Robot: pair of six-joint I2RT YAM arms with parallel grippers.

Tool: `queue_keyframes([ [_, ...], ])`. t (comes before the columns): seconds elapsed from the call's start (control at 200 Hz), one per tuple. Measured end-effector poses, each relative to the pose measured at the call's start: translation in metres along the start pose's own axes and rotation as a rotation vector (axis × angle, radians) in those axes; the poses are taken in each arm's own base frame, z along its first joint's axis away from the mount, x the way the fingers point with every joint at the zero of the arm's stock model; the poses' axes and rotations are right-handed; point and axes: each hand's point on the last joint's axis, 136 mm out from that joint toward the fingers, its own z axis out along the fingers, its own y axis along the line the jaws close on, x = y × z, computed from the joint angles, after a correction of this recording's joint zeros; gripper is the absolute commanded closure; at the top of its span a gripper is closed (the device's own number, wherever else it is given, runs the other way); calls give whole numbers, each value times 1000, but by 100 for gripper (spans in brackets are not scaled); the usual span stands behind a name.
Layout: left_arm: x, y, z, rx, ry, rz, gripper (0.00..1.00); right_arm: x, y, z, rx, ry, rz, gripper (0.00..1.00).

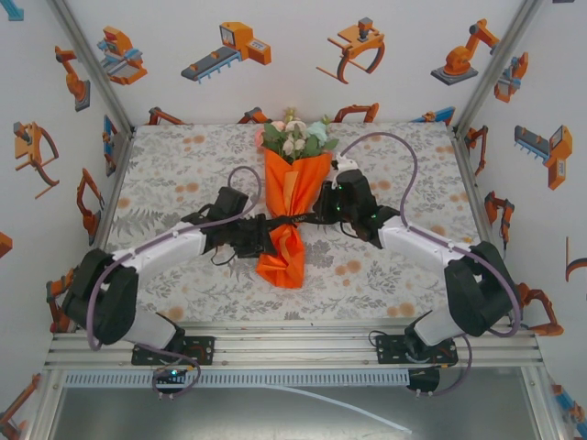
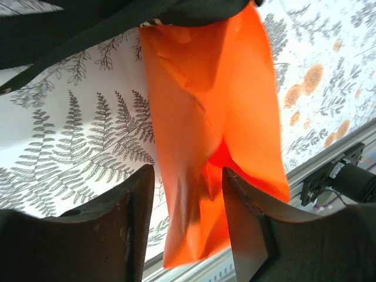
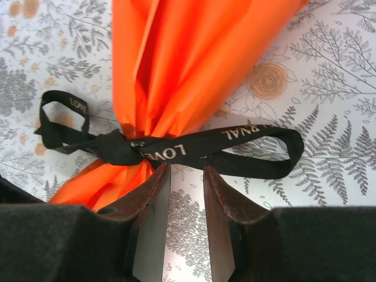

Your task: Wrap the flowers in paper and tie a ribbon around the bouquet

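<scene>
The bouquet lies lengthwise in the middle of the table, its flowers (image 1: 295, 137) at the far end and the orange paper (image 1: 286, 197) wrapped as a cone around the stems. The black ribbon (image 3: 194, 147), with pale lettering, is knotted around the cone's waist, with one long loop to the right and a small one to the left. My right gripper (image 3: 187, 168) is open by a narrow gap, its tips just under the ribbon, with bare table cover showing between them. My left gripper (image 2: 187, 170) is open beside the paper's tail (image 2: 205, 147), gripping nothing.
The grey floral table cover (image 1: 183, 174) spreads on both sides of the bouquet. An aluminium rail (image 1: 293, 348) runs along the near edge, close behind the paper's tail. White walls with robot stickers close in the left, right and back. Purple-grey cables arc over both arms.
</scene>
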Motion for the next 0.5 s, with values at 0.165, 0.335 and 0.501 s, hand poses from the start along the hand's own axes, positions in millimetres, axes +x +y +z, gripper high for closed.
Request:
queue_keyframes([
  [0.165, -35, -4, -43, -6, -186, 17, 58, -3, 35, -4, -63, 8, -32, 68],
  [0.335, -62, 22, -50, -25, -240, -114, 78, -4, 70, 0, -113, 27, -16, 68],
  [0.501, -70, 32, -20, 17, -213, -247, 82, -6, 74, 12, -67, 71, 39, 68],
])
